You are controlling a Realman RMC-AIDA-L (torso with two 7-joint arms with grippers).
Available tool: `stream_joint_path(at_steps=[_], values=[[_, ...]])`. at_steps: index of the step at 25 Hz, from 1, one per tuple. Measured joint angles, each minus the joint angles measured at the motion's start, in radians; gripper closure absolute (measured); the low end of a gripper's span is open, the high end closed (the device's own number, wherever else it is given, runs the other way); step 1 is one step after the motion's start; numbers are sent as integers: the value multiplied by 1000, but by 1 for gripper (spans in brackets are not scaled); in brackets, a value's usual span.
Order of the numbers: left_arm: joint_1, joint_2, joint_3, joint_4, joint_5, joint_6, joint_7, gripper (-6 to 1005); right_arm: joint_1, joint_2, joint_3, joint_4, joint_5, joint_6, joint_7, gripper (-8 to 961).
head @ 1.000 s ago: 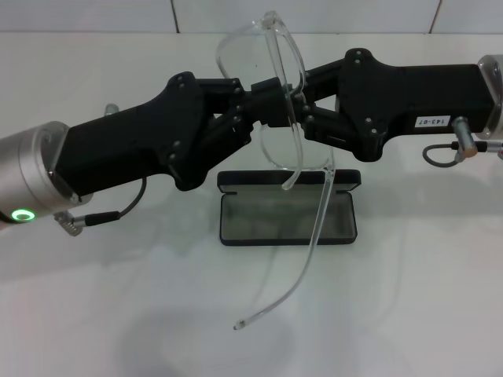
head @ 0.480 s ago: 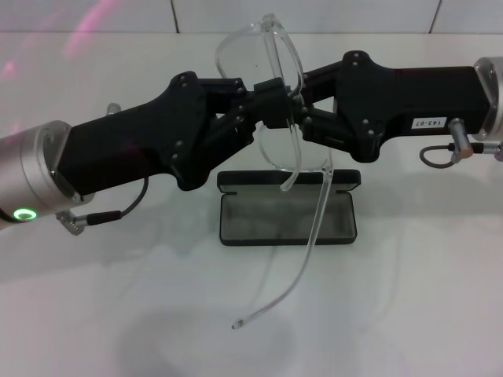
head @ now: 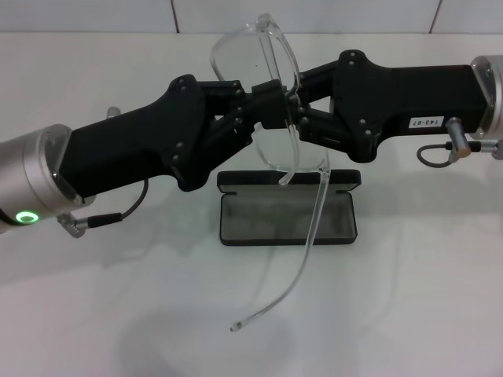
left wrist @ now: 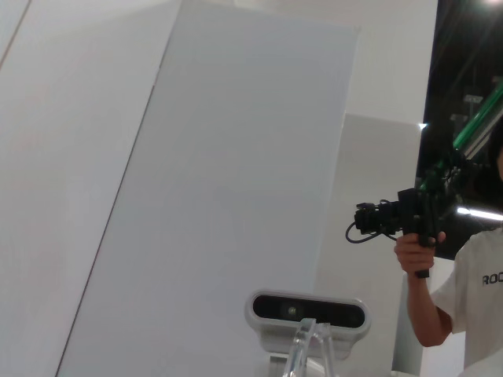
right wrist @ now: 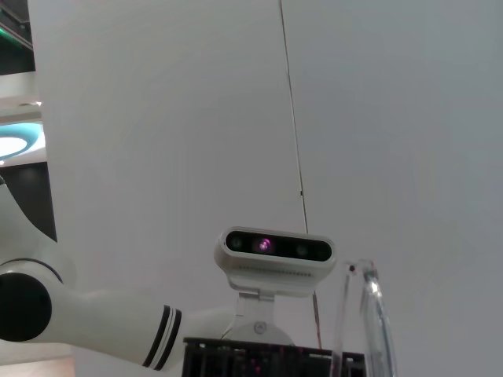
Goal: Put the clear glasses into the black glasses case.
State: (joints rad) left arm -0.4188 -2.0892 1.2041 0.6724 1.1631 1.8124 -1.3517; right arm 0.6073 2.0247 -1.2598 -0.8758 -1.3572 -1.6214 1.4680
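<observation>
both grippers meet high over the table: the left gripper (head: 263,106) and the right gripper (head: 302,110) pinch the clear glasses (head: 267,102) from opposite sides, each clamped on the frame near its middle. since a second ago the glasses have tipped slightly, the lens leaning a little more toward the left arm and the hanging temple tip (head: 236,326) swinging lower and nearer. that looks like a small reorienting in mid-air, not yet a lowering. the black glasses case (head: 287,208) lies open directly beneath, grey lining up, with nothing in it. the white table (head: 409,314) ends at a pale tiled wall (head: 314,16). the wrist views look across at white panels and the other arm's wrist camera (right wrist: 275,259).
</observation>
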Motion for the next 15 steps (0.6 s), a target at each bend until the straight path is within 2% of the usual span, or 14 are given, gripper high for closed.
stream_joint_path(at_steps=[15], values=[[-2,4,-1,-14,-6,24,10,941,-10,-2,10,6,10,0,-10,783]])
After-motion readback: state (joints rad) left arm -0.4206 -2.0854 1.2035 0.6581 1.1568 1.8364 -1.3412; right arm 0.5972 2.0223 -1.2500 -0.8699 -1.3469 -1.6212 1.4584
